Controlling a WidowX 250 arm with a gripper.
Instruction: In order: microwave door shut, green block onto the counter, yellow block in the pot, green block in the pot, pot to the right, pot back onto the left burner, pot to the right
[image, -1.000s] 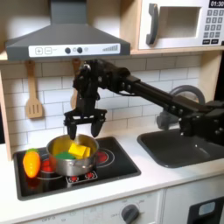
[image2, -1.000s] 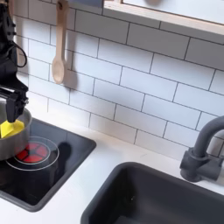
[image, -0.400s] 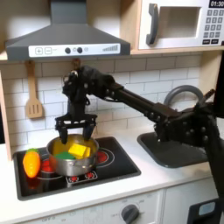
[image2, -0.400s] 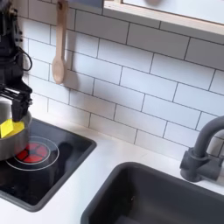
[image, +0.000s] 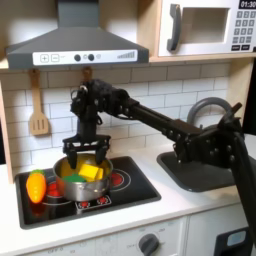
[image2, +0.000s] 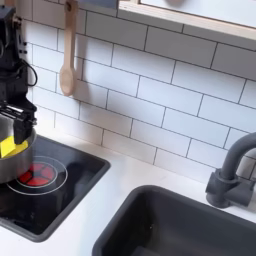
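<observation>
Pot (image: 80, 178) sits between the cooktop's two burners, yellow block (image: 90, 172) and green block (image: 74, 179) inside. Gripper (image: 87, 152) hovers spread over its rim; a shallow grab could tip it during the rightward move.

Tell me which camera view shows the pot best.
The first exterior view: the whole pot sits between the cooktop's two burners with the yellow block inside, the gripper just above. The second exterior view catches a sliver of it at its left edge.
</observation>
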